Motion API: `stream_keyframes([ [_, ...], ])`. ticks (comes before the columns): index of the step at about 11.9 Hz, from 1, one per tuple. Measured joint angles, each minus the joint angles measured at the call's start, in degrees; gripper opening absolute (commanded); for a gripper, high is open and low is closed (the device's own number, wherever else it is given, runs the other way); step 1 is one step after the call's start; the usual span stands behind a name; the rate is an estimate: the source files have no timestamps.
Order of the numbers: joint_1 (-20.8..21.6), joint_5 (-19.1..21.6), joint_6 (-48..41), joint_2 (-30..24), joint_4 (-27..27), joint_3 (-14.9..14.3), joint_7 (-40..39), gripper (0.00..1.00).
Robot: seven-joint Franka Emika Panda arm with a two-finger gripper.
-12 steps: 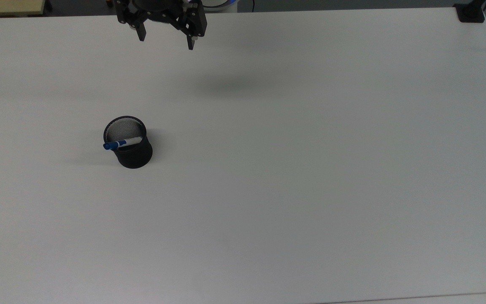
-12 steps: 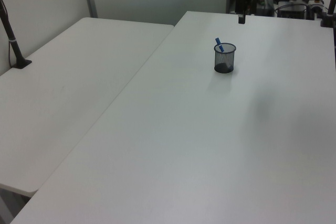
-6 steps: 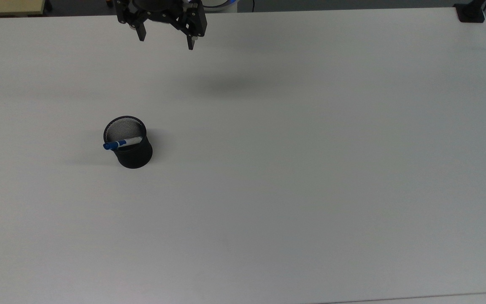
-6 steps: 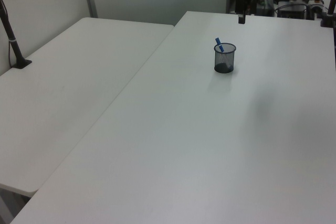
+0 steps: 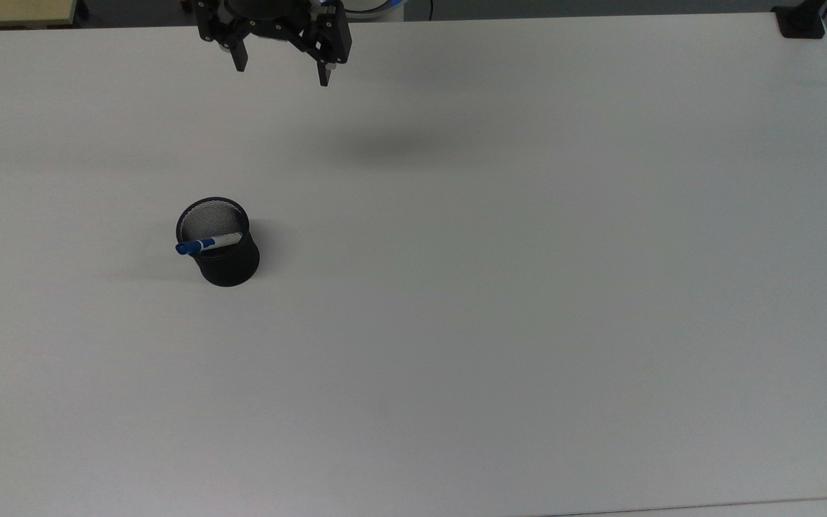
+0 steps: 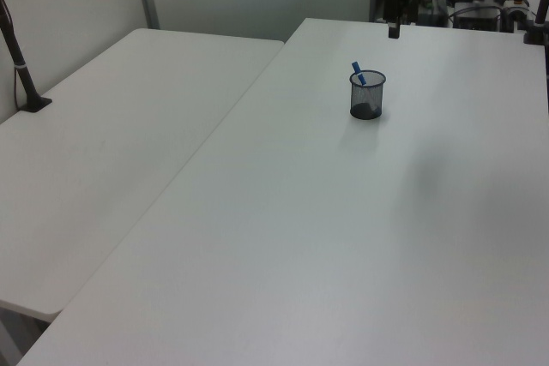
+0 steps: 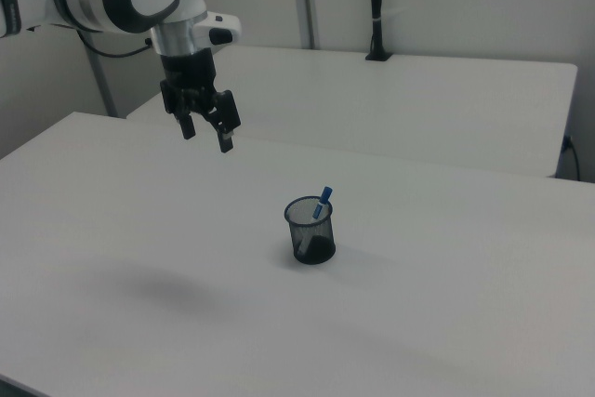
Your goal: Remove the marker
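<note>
A black mesh cup (image 5: 221,248) (image 6: 367,97) (image 7: 310,231) stands upright on the white table (image 5: 500,287). The marker (image 5: 205,243) (image 6: 357,72) (image 7: 323,202), white with a blue cap, leans inside it with the blue end sticking out over the rim. My gripper (image 5: 281,75) (image 7: 204,137) hangs open in the air near the table's far edge in the top view, well away from the cup, with nothing between its fingers. In the left view the gripper (image 6: 394,30) hangs beyond the cup.
A second white table (image 6: 111,143) adjoins on the left view's left. A black clamp (image 5: 800,21) sits at the top view's upper right corner. A dark post (image 7: 376,6) stands on the far table in the right view.
</note>
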Motion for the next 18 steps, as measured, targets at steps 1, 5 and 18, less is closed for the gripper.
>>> stream_keyframes([
  [1, 0.00, 0.00, 1.37, 0.09, -0.01, 0.00, 0.00, 1.00],
  [5, -1.73, -0.04, 11.91, 1.93, -0.24, -0.21, -0.01, 1.00],
  [18, -11.44, -0.45, 34.29, 17.08, -0.42, -0.79, -7.16, 0.66],
])
